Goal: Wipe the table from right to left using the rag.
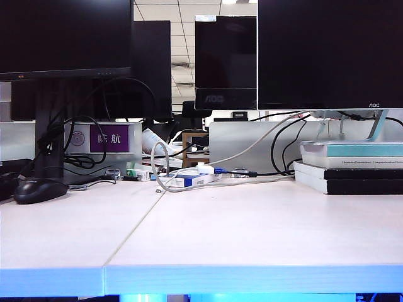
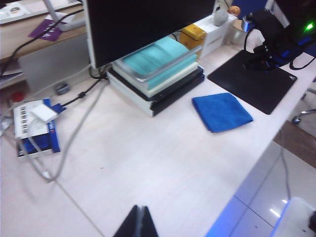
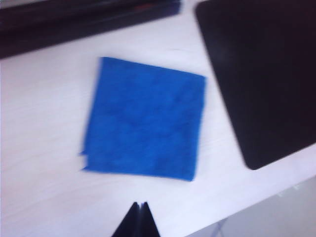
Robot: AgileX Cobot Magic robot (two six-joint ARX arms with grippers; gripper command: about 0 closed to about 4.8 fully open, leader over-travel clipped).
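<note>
the rag, flat blue square (nubby); both grippers' jaws closed above table.

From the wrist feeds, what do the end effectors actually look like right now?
Little shows. In each wrist view the view's own gripper shows only its fingertips: the left end effector and the right end effector are both matte black, tapering to a narrow wedge with a thin seam between the two fingers. Cables and links of the right arm are visible at the upper right of the left wrist view, and the exterior view shows neither arm.
</note>
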